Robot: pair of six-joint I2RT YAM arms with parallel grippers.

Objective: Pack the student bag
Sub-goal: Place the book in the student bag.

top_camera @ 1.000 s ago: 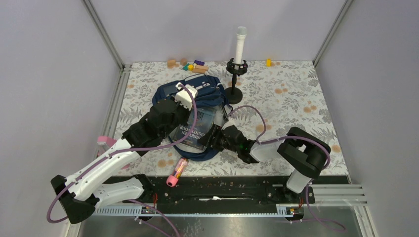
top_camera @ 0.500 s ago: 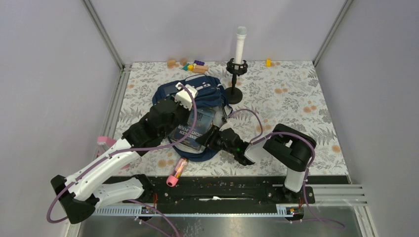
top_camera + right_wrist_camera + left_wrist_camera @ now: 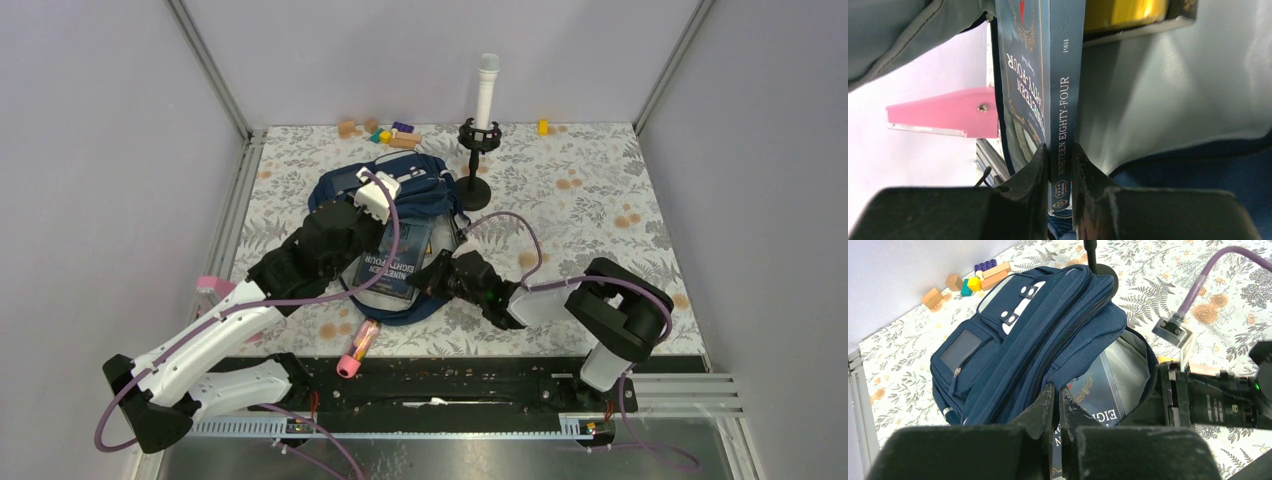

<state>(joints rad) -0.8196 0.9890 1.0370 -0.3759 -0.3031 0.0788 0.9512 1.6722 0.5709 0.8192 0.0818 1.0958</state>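
Book-loading is in hand: left gripper [image 3: 1057, 401] pinches the mouth rim of the large navy blue fabric backpack [image 3: 1013, 340], which lies nearer the floral tabletop's [image 3: 600, 170] left edge. Right gripper [image 3: 1060, 156] clamps the dark blue paperback book [image 3: 1064, 75] half inside. The next move likely calls for pushing the book deeper, then letting go.

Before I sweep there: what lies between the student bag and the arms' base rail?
A pink-capped tube, close to the student bag; the top view shows it.

Book spine [image 3: 1066, 100] reads "NINETEEN EIGHTY-FOUR" and "1984"
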